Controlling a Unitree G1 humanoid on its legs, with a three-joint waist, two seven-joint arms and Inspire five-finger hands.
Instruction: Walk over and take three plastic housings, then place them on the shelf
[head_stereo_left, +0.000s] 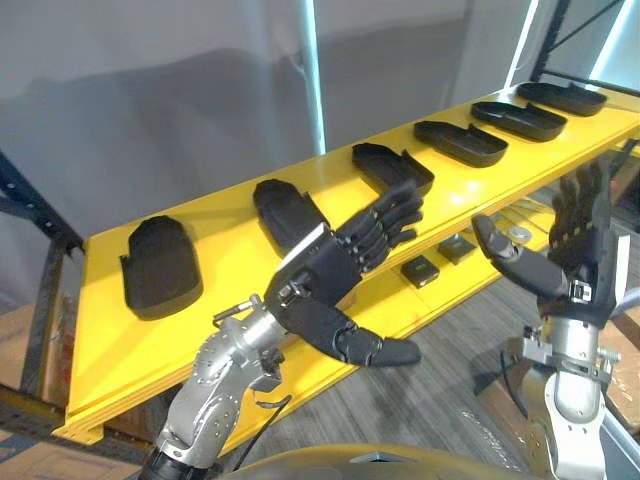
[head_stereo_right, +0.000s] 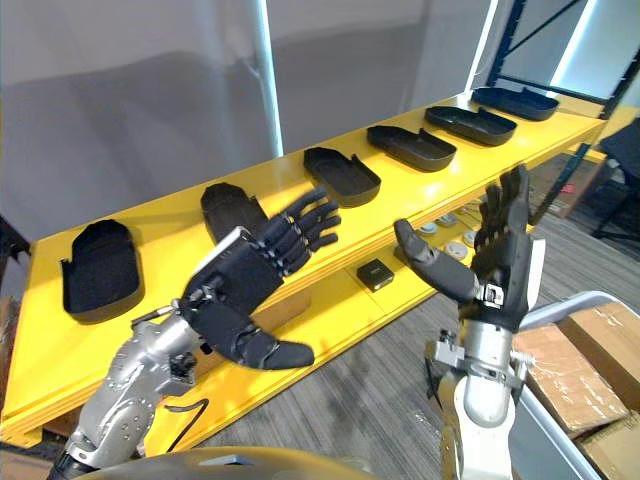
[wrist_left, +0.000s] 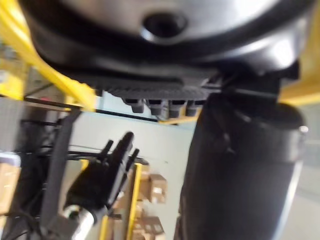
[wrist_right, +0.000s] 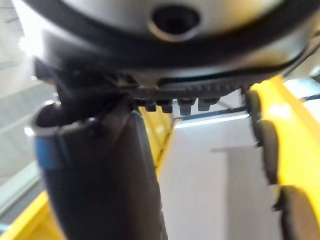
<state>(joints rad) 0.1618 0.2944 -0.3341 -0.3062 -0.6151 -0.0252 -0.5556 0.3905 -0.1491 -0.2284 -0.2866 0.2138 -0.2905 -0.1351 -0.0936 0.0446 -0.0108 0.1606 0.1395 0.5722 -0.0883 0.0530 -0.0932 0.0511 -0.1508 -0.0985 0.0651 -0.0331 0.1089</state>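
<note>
As seen from the head camera, shows a yellow shelf (head_stereo_left: 230, 330) running from 8 o'clock to 2 o'clock in front of a grey wall (head_stereo_left: 150, 100). Carries six black plastic housings in a single row on the top board, spaced apart: the first housing (head_stereo_left: 160, 265) at 8 o'clock, then the second (head_stereo_left: 285, 210), third (head_stereo_left: 385, 165), fourth (head_stereo_left: 462, 142), fifth (head_stereo_left: 520, 120) and sixth (head_stereo_left: 562, 97) towards 2 o'clock. Places the left hand (head_stereo_left: 330, 275) near 6 o'clock of centre, raised in front of the second and third housings, fingers only slightly bent, thumb wide out, holding nothing. Places the right hand (head_stereo_left: 570, 250) at 4 o'clock, well apart from the left, fingers upright and straight, thumb out, likewise empty. Holds a small black box (head_stereo_left: 420, 270) on the lower board (head_stereo_right: 335, 305), between the two hands. Shows cardboard boxes (head_stereo_right: 590, 370) on the floor at 4 o'clock.
</note>
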